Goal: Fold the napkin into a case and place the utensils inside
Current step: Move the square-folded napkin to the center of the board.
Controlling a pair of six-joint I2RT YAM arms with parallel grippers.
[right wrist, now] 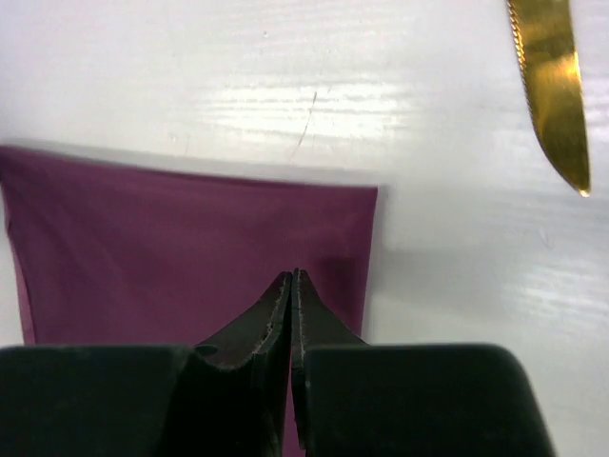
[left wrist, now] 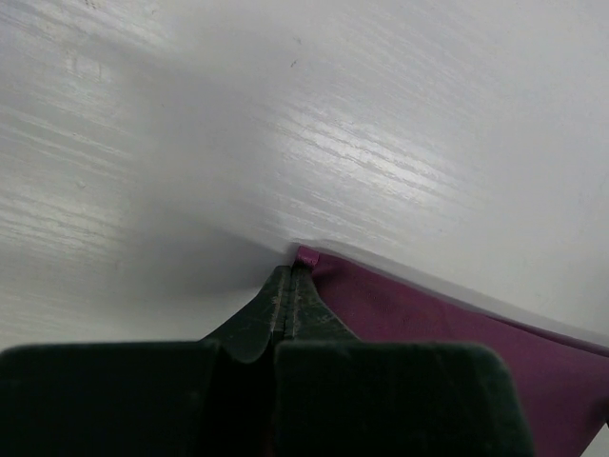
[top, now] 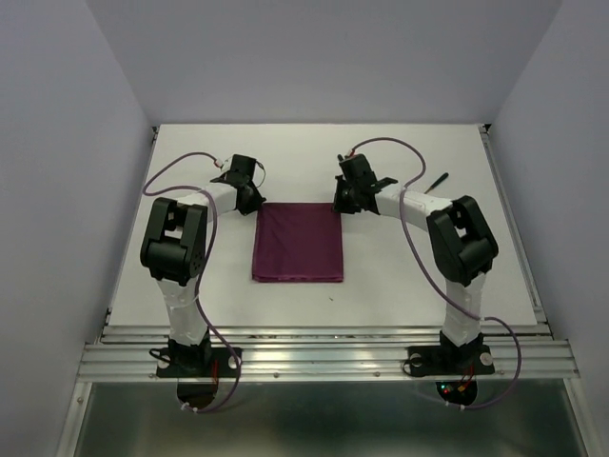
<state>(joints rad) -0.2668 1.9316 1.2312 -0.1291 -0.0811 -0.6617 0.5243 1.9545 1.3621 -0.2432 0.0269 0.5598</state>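
Napkin (top: 297, 243) lies flat on the table (top: 409, 276) between our arms. Our left gripper (left wrist: 291, 271) clamps its far-left corner and our right gripper (right wrist: 292, 278) rests closed over the far-right corner, presumably for folding.

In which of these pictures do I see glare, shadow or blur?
Left wrist view: bright glare streaks on the table, a soft dark shadow left of the napkin. Right wrist view: the gold knife blade shines strongly, and the napkin's far edge is blurred. Top external view: even, soft light, no hard shadows.
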